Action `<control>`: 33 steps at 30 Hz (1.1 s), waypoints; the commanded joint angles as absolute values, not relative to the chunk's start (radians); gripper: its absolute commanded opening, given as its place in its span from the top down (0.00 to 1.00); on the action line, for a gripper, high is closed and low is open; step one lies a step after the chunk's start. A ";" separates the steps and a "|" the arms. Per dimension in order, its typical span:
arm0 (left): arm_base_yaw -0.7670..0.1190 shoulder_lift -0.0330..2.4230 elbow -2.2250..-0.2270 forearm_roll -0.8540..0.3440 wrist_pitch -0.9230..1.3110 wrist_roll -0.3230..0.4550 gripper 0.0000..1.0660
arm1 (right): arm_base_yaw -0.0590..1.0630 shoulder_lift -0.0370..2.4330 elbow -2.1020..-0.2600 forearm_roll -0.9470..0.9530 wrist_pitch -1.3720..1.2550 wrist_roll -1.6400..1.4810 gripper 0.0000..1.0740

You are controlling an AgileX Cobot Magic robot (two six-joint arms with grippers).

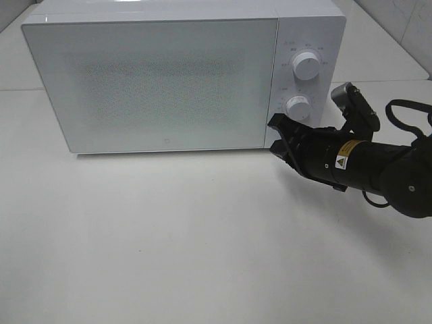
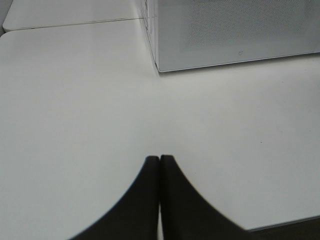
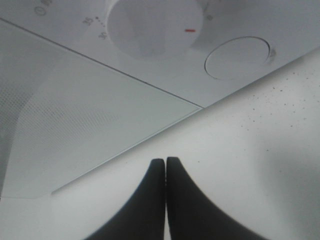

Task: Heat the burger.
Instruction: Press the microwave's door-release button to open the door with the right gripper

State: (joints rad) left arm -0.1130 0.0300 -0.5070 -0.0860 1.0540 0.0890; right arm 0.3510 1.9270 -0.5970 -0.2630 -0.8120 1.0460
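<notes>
Exterior high: right pincer (image 1: 275, 135) near microwave (image 1: 155, 74).

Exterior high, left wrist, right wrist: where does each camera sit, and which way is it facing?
Exterior high: above the table, looking down at the closed microwave; the right arm and right pincer show.
Left wrist: high over the table, facing the microwave's corner; the shut left pincer shows.
Right wrist: close to the control panel, facing a dial; its shut pincer shows.
Shared: all show the microwave's door.
</notes>
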 commanded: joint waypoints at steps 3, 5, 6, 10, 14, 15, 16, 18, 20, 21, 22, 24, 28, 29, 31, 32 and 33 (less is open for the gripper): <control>-0.112 0.032 -0.505 -0.088 1.041 0.085 1.00 | 0.351 1.962 -0.603 -0.221 -0.883 1.176 1.00; -0.112 0.032 -0.505 -0.086 1.041 0.085 1.00 | 0.351 1.976 -0.603 -0.194 -0.884 1.207 1.00; -0.112 0.032 -0.505 -0.086 1.041 0.085 1.00 | 0.351 1.976 -0.603 -0.194 -0.884 1.207 1.00; -0.112 0.032 -0.505 -0.086 1.041 0.085 1.00 | 0.351 1.987 -0.604 -0.106 -0.891 1.209 1.00; -0.112 0.032 -0.505 -0.086 1.041 0.085 1.00 | 0.351 1.994 -0.612 -0.027 -0.884 1.168 1.00; -0.112 0.032 -0.505 -0.086 1.041 0.085 1.00 | 0.351 1.994 -0.612 -0.027 -0.884 1.168 1.00; -0.112 0.032 -0.505 -0.086 1.041 0.085 1.00 | 0.351 2.005 -0.625 0.000 -0.885 1.155 1.00; -0.112 0.032 -0.505 -0.086 1.041 0.085 1.00 | 0.351 2.019 -0.640 0.000 -0.887 1.156 1.00; -0.112 0.032 -0.505 -0.086 1.041 0.085 1.00 | 0.351 2.027 -0.650 0.000 -0.887 1.156 1.00; -0.112 0.032 -0.505 -0.086 1.041 0.085 1.00 | 0.351 2.046 -0.670 0.018 -0.887 1.157 1.00; -0.112 0.032 -0.505 -0.086 1.041 0.085 1.00 | 0.351 2.053 -0.680 0.021 -0.888 1.159 1.00; -0.112 0.032 -0.505 -0.086 1.041 0.085 1.00 | 0.351 2.069 -0.697 0.030 -0.890 1.161 1.00; -0.112 0.032 -0.505 -0.086 1.041 0.085 1.00 | 0.351 2.080 -0.725 0.080 -0.888 1.160 1.00; -0.112 0.032 -0.505 -0.086 1.041 0.085 1.00 | 0.351 2.080 -0.725 0.080 -0.888 1.160 1.00; -0.112 0.032 -0.505 -0.086 1.041 0.085 1.00 | 0.351 2.086 -0.742 0.129 -0.887 1.157 1.00; -0.112 0.032 -0.505 -0.086 1.041 0.085 1.00 | 0.351 2.086 -0.742 0.129 -0.887 1.157 1.00; -0.112 0.032 -0.505 -0.086 1.041 0.085 1.00 | 0.351 2.086 -0.756 0.128 -0.887 1.154 1.00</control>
State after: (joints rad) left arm -0.1130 0.0300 -0.5070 -0.0860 1.0540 0.0890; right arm 0.3510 2.0880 -0.7290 0.1150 -0.8730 1.1700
